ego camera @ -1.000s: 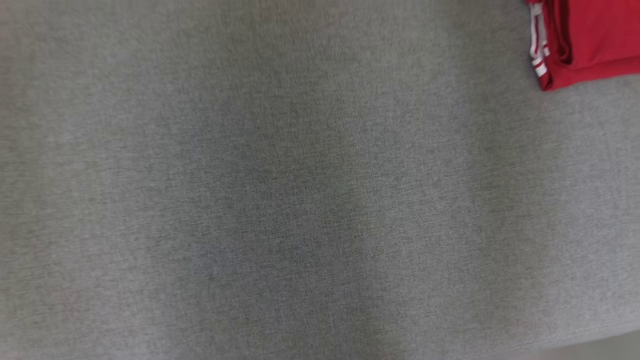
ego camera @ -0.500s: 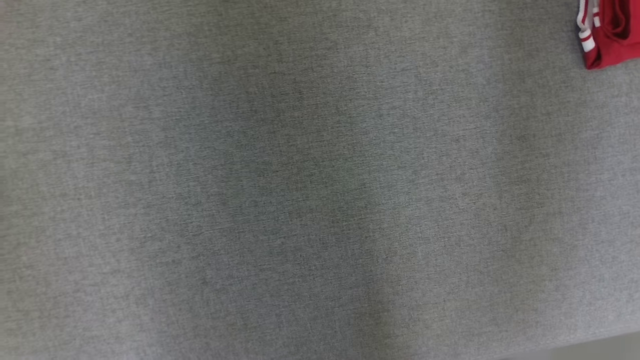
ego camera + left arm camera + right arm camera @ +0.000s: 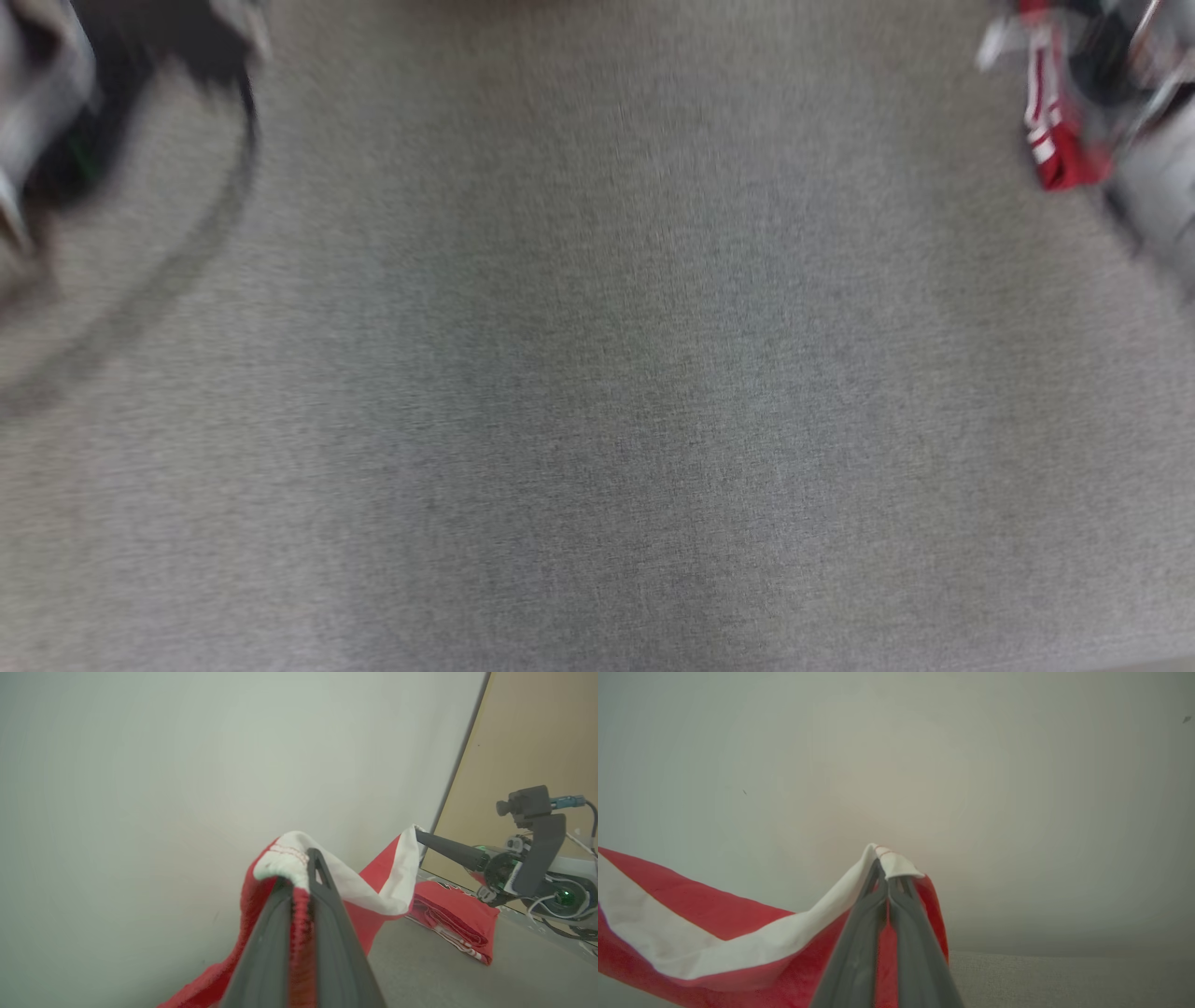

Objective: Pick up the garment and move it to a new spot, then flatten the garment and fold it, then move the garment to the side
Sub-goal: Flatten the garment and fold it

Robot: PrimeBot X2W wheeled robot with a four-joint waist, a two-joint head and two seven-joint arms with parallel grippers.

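Both arms reach out side by side. The left gripper (image 3: 301, 877) and right gripper (image 3: 888, 877) each pinch the red, white-banded cloth garment (image 3: 387, 882) — slung between them above the grey woven tabletop (image 3: 597, 373), facing a pale wall (image 3: 187, 765).

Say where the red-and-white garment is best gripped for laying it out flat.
Grip the garment by its white band, one end per gripper, each coming in from its own side, as the left gripper and right gripper hold it. The band runs as one edge between them, so the cloth should hang evenly.
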